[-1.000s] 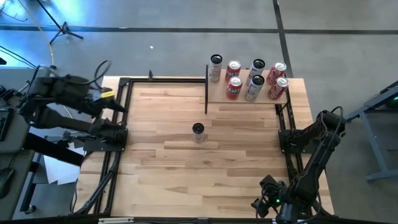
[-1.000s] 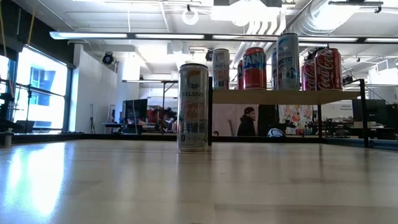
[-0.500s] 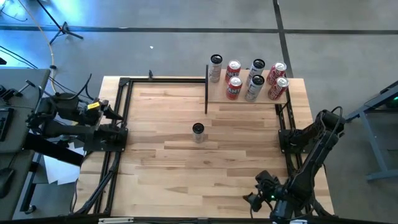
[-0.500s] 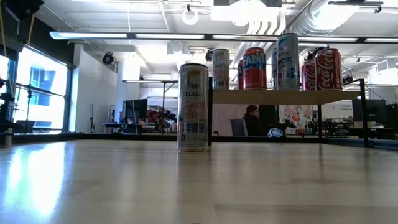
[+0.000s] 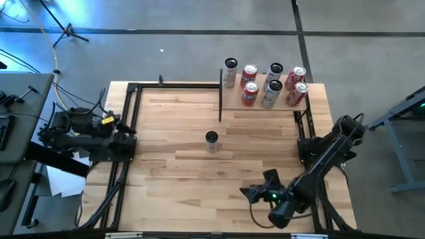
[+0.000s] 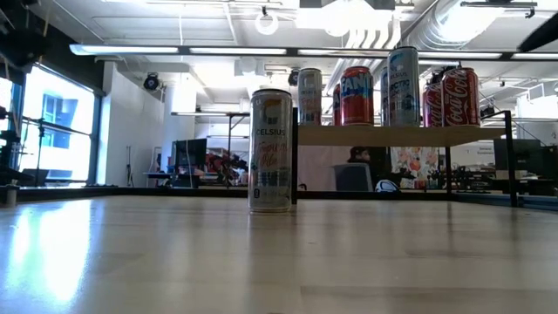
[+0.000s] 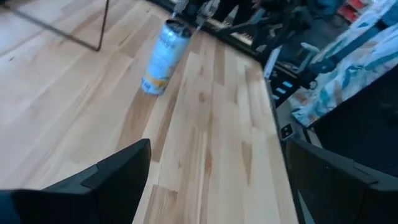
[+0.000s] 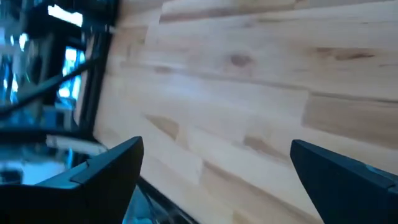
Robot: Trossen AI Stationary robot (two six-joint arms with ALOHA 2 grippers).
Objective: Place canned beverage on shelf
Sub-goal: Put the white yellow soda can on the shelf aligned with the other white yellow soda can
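Observation:
A tall slim can [image 5: 211, 140], the canned beverage, stands upright on its base in the middle of the plank table; it also shows in the low view [image 6: 270, 150] and the left wrist view [image 7: 160, 56]. The shelf [image 5: 232, 100] stands at the far right, with several cans on its board [image 6: 392, 135]. My left gripper [image 7: 217, 149] is open at the table's left edge [image 5: 118, 123], pointing toward the can from far off. My right gripper [image 5: 246, 193] is open over the near right part of the table, above bare planks [image 8: 214, 149].
A black metal frame runs along the table's left edge [image 5: 128, 133], its far edge and its right side [image 5: 304, 136]. A thin black upright [image 5: 220, 99] stands at the shelf's left end, just beyond the can. Bare planks lie between the can and both grippers.
My left arm has folded down and drawn back toward the table's left edge, its gripper still open. My right gripper has swung from the near right corner toward the table's left along the near edge, rolling as it went, still open. The can has not moved.

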